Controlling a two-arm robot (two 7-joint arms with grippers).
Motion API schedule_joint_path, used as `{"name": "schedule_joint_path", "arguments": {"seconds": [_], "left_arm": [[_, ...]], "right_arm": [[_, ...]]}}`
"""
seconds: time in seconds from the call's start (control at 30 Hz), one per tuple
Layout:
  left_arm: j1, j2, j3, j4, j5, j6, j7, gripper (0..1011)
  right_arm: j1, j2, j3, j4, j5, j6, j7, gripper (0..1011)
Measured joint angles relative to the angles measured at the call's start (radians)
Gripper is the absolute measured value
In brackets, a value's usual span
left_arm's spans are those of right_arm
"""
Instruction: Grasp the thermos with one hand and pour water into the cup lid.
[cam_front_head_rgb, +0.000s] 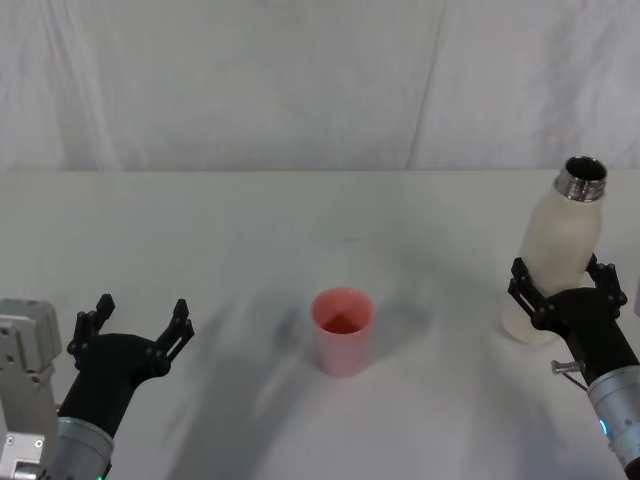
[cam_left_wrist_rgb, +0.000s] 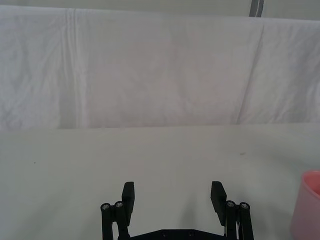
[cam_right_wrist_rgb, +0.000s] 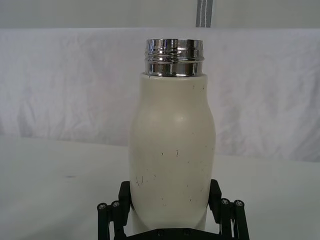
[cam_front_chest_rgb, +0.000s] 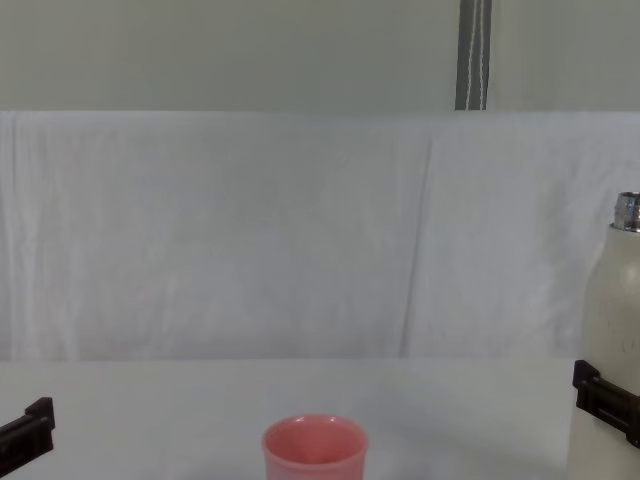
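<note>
The thermos (cam_front_head_rgb: 560, 240), a tall cream-white bottle with a bare steel threaded neck, stands upright on the table at the right. My right gripper (cam_front_head_rgb: 562, 278) is open around its lower body, one finger at each side; the right wrist view shows the thermos (cam_right_wrist_rgb: 172, 145) between those fingers (cam_right_wrist_rgb: 125, 195). The cup lid (cam_front_head_rgb: 343, 330), a small salmon-pink cup, stands upright and mouth-up at the table's middle, left of the thermos. My left gripper (cam_front_head_rgb: 142, 318) hovers open at the near left, well apart from the cup lid (cam_left_wrist_rgb: 310, 207), with nothing between its fingers.
A white cloth covers the table (cam_front_head_rgb: 250, 230) and hangs as a backdrop (cam_front_chest_rgb: 250, 230) behind it. The thermos (cam_front_chest_rgb: 612, 330) and the cup lid (cam_front_chest_rgb: 314, 450) stand roughly level across the table, with bare cloth between them.
</note>
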Motion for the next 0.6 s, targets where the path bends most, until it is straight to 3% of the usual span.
{"name": "schedule_joint_path", "arguments": {"seconds": [0.6], "left_arm": [[0.0,0.0,0.0,0.0,0.0,0.0,0.0,1001]], "right_arm": [[0.002,0.002,-0.001,0.008,0.003,0.0,0.0,950]]}}
